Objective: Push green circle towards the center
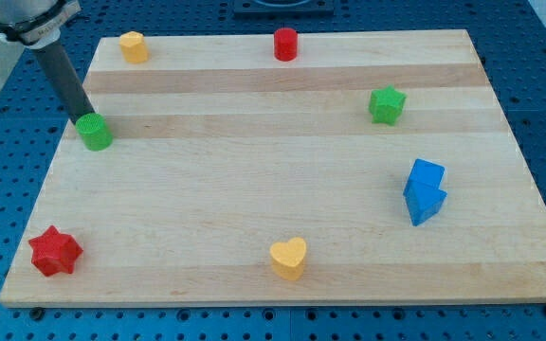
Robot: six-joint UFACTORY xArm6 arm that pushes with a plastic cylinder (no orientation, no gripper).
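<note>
Here, in the camera view, my tip (79,120), a bare rod with no fingers to spread or pinch, touches the green circle (94,132) at its ten o'clock side, near the board's (254,189) nine o'clock edge. The circle looks light, rigid and likely to slide easily; pushing there should drive it centreward. The green star (387,104), blue block (425,190), yellow heart (289,258) and red star (55,251) lie well apart, seemingly clear of that path.

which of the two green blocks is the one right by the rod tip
The green circle near the view's left edge: my tip sits against its upper left side. The green star lies far off toward the view's right.
</note>
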